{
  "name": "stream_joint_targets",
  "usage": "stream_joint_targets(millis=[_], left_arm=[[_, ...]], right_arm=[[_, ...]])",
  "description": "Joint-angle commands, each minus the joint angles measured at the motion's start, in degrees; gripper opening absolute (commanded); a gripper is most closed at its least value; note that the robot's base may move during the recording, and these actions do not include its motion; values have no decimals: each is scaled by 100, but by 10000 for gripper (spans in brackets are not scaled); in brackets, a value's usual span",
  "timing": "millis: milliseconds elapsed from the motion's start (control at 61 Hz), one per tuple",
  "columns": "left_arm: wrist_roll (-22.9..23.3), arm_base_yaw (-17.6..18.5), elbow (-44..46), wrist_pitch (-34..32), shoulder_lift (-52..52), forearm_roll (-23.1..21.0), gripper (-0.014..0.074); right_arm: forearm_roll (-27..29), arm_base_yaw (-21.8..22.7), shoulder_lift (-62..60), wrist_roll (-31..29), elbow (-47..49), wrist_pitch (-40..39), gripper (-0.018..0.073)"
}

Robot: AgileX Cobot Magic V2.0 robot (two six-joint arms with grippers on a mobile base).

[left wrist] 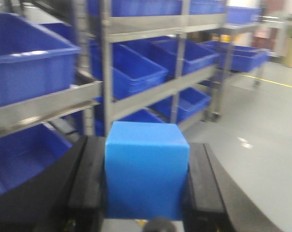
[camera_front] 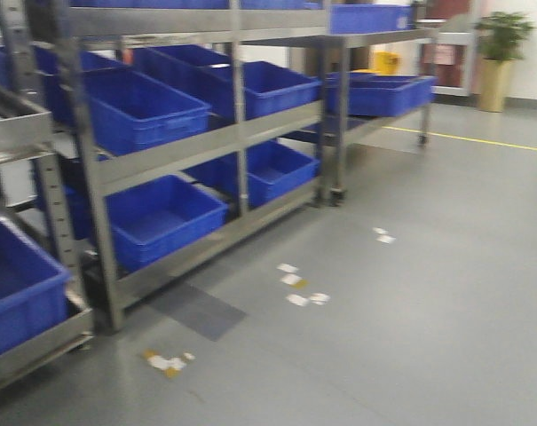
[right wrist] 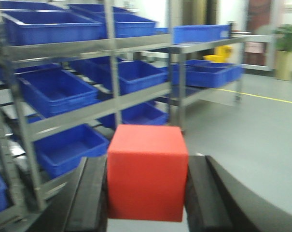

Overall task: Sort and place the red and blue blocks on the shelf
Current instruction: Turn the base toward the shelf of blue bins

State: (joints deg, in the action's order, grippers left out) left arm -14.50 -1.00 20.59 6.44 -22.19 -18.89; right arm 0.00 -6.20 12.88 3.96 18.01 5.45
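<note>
Holding the blue block (left wrist: 146, 169) between its black fingers (left wrist: 88, 183), the left gripper (left wrist: 146, 193) is closed only to the cube's width, and the right gripper (right wrist: 146, 193) clamps the red block (right wrist: 146, 174) in the same way (each cube fills the gap fully). Neither cube is on the shelf (camera_front: 179, 153), which stands at about 10 o'clock in the front view and carries large blue bins (camera_front: 153, 111); white scraps (camera_front: 290, 280) lie on the grey floor (camera_front: 428, 311) at 6 o'clock.

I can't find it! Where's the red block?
In the right wrist view, the red block is clamped between the right gripper's black fingers, with the shelf of blue bins behind.
</note>
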Motion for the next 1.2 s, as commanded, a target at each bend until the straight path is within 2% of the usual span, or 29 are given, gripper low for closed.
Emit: stream_joint_targets(millis=[0, 1179], left_arm=[[20, -5, 163, -512, -17, -25, 134], [20, -5, 163, -512, -17, -25, 135]], right_arm=[[-34, 36, 57, -48, 156, -479, 57], [-34, 36, 57, -48, 156, -479, 57]])
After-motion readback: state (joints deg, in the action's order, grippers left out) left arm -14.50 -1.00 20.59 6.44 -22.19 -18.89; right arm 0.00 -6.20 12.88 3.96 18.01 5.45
